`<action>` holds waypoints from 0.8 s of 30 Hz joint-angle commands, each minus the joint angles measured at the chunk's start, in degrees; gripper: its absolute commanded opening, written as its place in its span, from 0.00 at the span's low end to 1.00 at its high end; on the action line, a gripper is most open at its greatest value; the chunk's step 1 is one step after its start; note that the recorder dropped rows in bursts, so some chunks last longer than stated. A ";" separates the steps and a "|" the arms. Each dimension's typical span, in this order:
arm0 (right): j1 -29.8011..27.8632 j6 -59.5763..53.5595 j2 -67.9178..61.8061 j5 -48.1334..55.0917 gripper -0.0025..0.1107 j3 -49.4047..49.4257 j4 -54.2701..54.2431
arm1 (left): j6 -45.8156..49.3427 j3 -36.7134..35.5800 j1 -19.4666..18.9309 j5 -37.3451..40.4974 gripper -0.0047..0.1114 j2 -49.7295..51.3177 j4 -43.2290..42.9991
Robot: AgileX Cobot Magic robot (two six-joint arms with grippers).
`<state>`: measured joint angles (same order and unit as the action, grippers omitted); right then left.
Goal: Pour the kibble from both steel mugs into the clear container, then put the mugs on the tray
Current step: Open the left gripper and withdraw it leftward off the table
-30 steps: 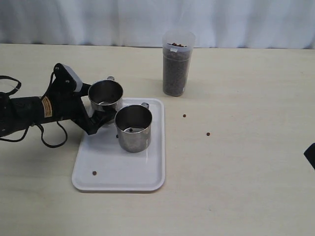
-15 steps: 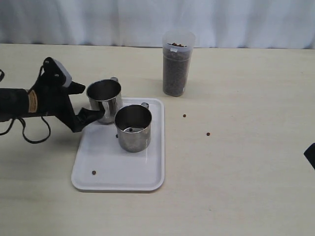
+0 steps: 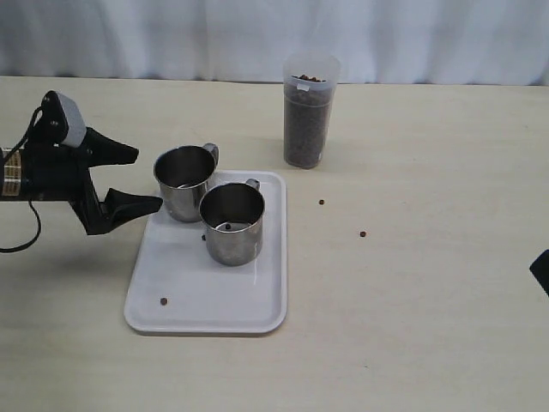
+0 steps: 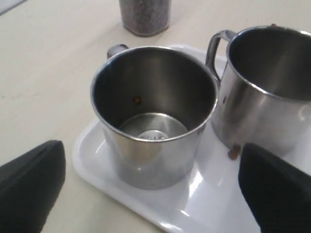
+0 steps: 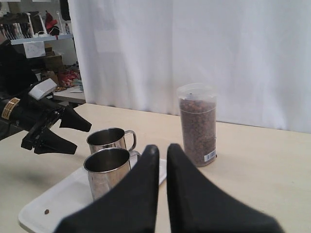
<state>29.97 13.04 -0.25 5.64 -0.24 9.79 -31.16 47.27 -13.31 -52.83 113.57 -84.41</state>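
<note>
Though under stray kibble (image 3: 322, 202), beige tabletop (image 3: 429, 326); white curtain (image 3: 171, 34) behind

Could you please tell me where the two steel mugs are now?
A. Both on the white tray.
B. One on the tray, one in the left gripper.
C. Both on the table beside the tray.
A: the rear mug and the front mug both stand upright on the tray, with the open left gripper apart from them.

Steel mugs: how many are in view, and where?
2. One steel mug stands at the tray's far-left corner, in front of the open left gripper; the other mug stands beside it, nearer the tray's middle. None appears hidden.
</note>
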 commanded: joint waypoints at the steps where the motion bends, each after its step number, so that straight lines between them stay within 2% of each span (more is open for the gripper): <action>1: 0.19 -0.29 0.25 0.25 0.06 0.24 -0.13 | -3.66 0.23 -0.04 -3.23 0.89 -0.43 -0.49; 9: 0.19 -0.29 0.25 0.25 0.06 0.24 -0.13 | -5.27 0.23 -0.04 -5.02 0.89 -0.43 -2.33; 15: 0.19 -0.29 0.25 0.25 0.06 0.24 -0.13 | -5.27 0.23 -0.04 -12.31 0.89 -0.43 -5.26; 22: 0.19 -0.29 0.25 0.25 0.06 0.24 -0.13 | -5.27 0.23 -0.04 -12.81 0.89 -0.43 -9.38; 24: 0.19 -0.29 0.25 0.25 0.06 0.24 -0.13 | -5.27 0.23 -0.04 -15.73 0.89 -0.43 -11.26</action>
<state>29.97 13.04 -0.25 5.64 -0.24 9.79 -36.10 47.27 -13.31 -65.16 113.57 -93.50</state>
